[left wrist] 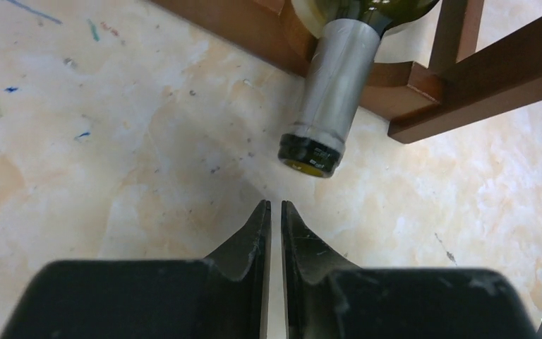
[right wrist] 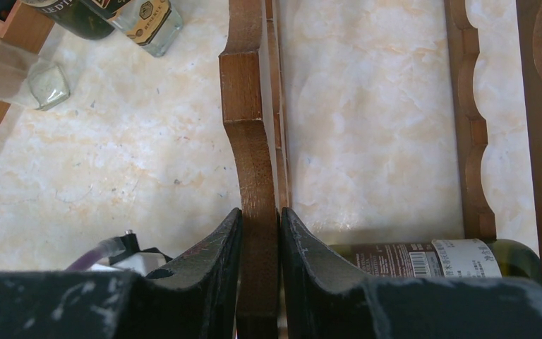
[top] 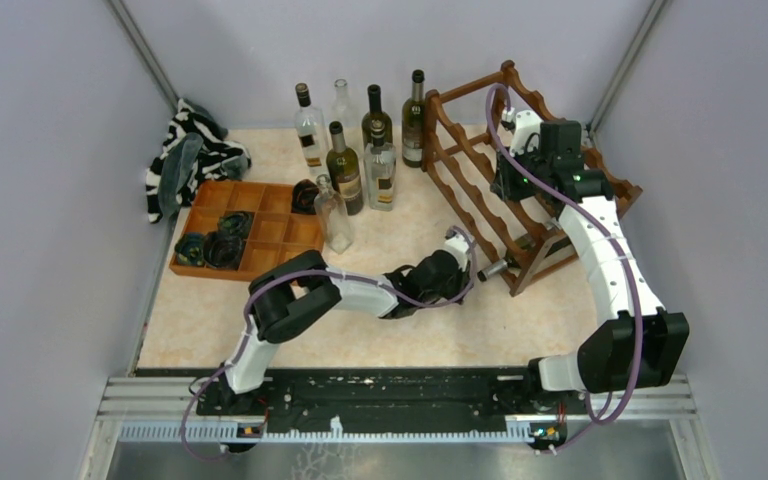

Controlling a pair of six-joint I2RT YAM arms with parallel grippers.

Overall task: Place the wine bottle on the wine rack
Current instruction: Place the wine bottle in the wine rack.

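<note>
The wine bottle [left wrist: 333, 85] is lying in the lowest tier of the wine rack [right wrist: 250, 141] with its neck jutting near-left, so the clenched, empty left gripper [left wrist: 275, 212] just off its mouth is risking knocking it, while the right gripper [right wrist: 261, 220], straddling a rack rail, is risking dragging the frame.

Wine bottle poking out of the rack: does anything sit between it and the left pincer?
Nothing visible does. Only a strip of table separates the closed left pincer from the wine bottle, whose mouth points roughly toward it.
</note>
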